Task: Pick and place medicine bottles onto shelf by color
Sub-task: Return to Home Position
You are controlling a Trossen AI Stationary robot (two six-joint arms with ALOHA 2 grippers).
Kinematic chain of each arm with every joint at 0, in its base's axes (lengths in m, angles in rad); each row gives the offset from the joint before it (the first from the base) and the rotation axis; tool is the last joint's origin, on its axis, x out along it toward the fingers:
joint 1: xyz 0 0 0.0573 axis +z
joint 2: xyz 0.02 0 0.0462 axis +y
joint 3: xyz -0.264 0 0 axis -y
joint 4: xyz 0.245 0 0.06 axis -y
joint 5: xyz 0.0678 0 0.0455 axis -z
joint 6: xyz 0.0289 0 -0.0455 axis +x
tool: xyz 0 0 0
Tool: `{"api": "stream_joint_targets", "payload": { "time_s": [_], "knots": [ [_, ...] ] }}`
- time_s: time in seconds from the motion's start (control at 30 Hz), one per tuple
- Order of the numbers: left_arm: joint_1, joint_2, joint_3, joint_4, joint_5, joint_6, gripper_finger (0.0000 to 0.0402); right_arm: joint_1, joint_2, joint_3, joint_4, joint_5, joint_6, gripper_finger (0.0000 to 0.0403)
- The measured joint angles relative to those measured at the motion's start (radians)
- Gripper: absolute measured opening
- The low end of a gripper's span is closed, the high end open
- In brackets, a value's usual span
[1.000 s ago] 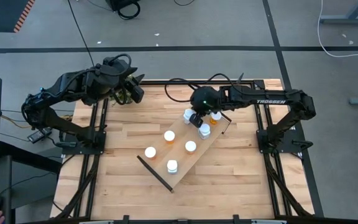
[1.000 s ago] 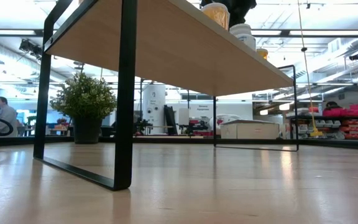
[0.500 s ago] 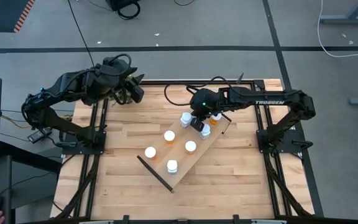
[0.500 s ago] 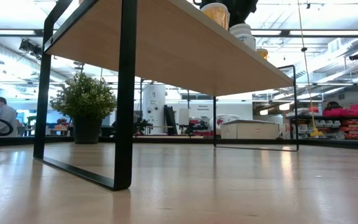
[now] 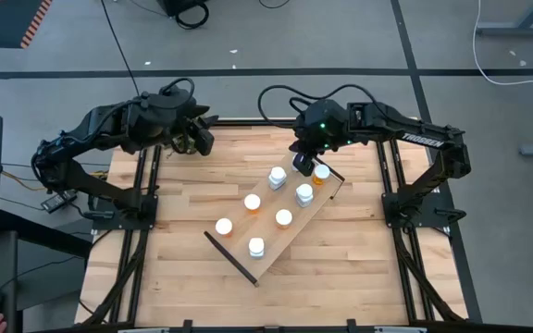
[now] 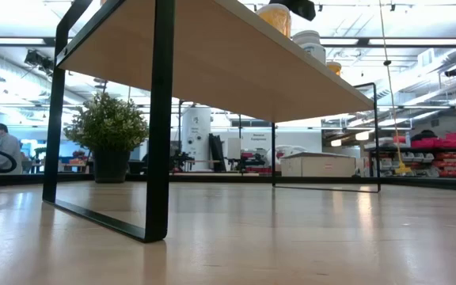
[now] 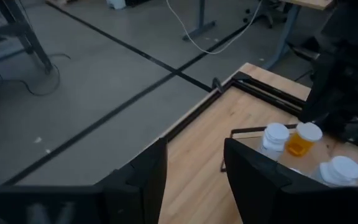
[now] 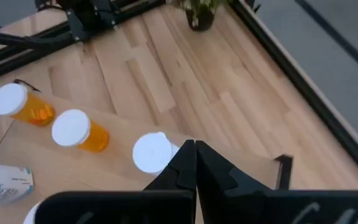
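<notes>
We count eight medicine bottles (image 5: 252, 202) on the shelf (image 5: 238, 243), centre frame. Right gripper (image 5: 302, 167) hangs over its upper end, fingers pressed together, empty. Left gripper (image 5: 203, 141) sits upper left, fingers apart.

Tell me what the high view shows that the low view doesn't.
Only the high view: the left arm parked at the table's left edge, and seven of the eight medicine bottles seen by their caps. Only the low view: the underside of the shelf, the potted plant, a person in the room behind. Both: the shelf, some bottles, part of the right arm.
</notes>
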Motion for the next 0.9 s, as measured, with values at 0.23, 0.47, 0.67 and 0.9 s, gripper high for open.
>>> {"api": "stream_joint_targets", "payload": {
  "time_s": [0.23, 0.47, 0.67, 0.9],
  "knots": [
    [0.066, 0.002, 0.000, -0.002, 0.144, 0.028, 0.0137, -0.036, -0.010, 0.016, -0.043, -0.090, -0.061, 0.0007],
    [0.107, 0.002, 0.000, 0.025, 0.248, 0.062, 0.0072, -0.058, -0.062, 0.015, 0.033, -0.107, -0.081, 0.0007],
    [0.142, 0.055, 0.000, 0.193, 0.405, 0.067, 0.0008, -0.095, -0.069, 0.015, 0.107, -0.198, -0.078, 0.0007],
    [0.149, 0.054, -0.048, 0.260, 0.534, 0.106, 0.0003, -0.101, -0.174, -0.029, 0.060, -0.184, -0.125, 0.0007]
  ]
}}
